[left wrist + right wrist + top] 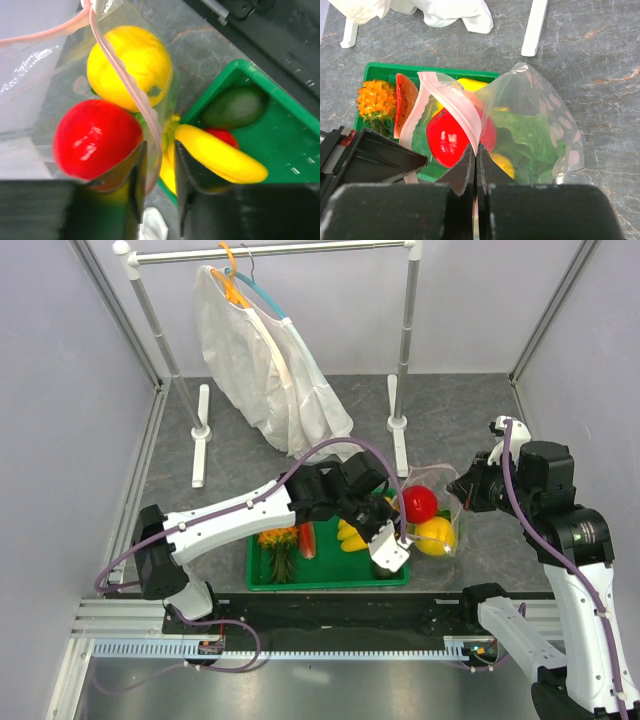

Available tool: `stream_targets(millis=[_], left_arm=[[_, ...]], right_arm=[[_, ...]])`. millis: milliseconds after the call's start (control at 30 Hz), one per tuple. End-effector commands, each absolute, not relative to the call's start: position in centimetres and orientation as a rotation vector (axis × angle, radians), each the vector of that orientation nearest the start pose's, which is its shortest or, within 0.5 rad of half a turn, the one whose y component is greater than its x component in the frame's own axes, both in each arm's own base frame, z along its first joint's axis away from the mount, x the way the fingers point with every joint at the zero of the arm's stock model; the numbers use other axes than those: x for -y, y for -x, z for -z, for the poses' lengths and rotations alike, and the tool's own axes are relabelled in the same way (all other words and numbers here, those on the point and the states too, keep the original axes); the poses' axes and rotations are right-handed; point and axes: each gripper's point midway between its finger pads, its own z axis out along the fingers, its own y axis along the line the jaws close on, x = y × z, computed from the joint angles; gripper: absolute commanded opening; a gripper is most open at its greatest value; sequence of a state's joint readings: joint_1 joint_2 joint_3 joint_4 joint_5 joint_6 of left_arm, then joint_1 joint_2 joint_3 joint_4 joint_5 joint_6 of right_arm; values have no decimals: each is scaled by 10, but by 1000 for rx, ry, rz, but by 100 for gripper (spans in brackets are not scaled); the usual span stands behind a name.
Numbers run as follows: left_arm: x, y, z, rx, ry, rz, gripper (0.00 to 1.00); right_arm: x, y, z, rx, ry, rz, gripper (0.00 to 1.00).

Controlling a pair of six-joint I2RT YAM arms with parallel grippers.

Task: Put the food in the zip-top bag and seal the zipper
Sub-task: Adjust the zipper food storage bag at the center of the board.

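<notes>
The zip-top bag, clear with pink dots, hangs just right of the green tray. Inside it are the red tomato, the yellow fruit and the pale-green lettuce. Its mouth gapes upward, and the pink zipper bows open. My right gripper is shut on the zipper's near strip. My left gripper has its jaws a little apart, with a zipper strip running between them beside the tomato and yellow fruit. From above, both grippers flank the bag.
The tray holds an orange pineapple, a watermelon slice, a banana bunch and a dark avocado. A white garment hangs on a clothes rack at the back; its feet stand behind the bag.
</notes>
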State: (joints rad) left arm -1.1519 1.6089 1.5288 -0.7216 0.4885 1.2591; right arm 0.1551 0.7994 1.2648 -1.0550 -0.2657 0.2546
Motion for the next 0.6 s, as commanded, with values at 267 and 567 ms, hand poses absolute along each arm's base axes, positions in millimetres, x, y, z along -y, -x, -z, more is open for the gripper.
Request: stream_targets(millis=[267, 567], left_arm=[[474, -164, -383, -637, -1671, 495, 2], [477, -164, -350, -736, -1727, 544, 2]], right_arm=[[-40, -223, -367, -1981, 50, -178, 0], [-26, -226, -370, -1971, 99, -60, 0]])
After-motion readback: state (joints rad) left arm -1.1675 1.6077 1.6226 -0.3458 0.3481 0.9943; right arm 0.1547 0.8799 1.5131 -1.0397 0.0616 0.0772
